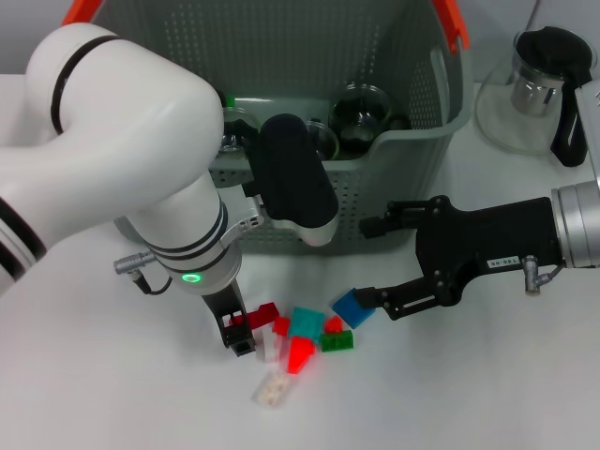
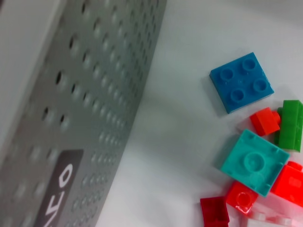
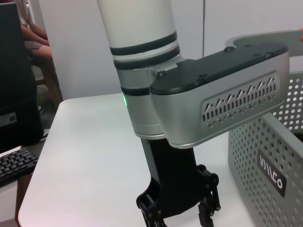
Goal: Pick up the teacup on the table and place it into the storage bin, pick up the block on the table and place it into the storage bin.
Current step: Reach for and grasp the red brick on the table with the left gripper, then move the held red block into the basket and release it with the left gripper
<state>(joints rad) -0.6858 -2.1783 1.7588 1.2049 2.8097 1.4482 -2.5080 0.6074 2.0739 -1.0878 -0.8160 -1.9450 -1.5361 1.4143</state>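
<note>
Left gripper (image 1: 240,335) low over red block (image 1: 265,314), grip state unclear. Right gripper (image 1: 368,298) open beside blue block (image 1: 352,307). Close slowly, lift straight, carry to storage bin (image 1: 412,150).

1. I see the storage bin (image 2: 85,94) filling one side of my left wrist view — a grey perforated wall, with a black label (image 2: 59,191) carrying white lettering.
2. On the white bench (image 2: 175,142) beside it lies a loose cluster of blocks.
3. A blue block (image 2: 241,81) sits apart from the rest, four studs up.
4. A teal block (image 2: 254,162) lies between small red blocks (image 2: 265,121) and a green block (image 2: 290,125) — more red pieces sit just beside it.
</note>
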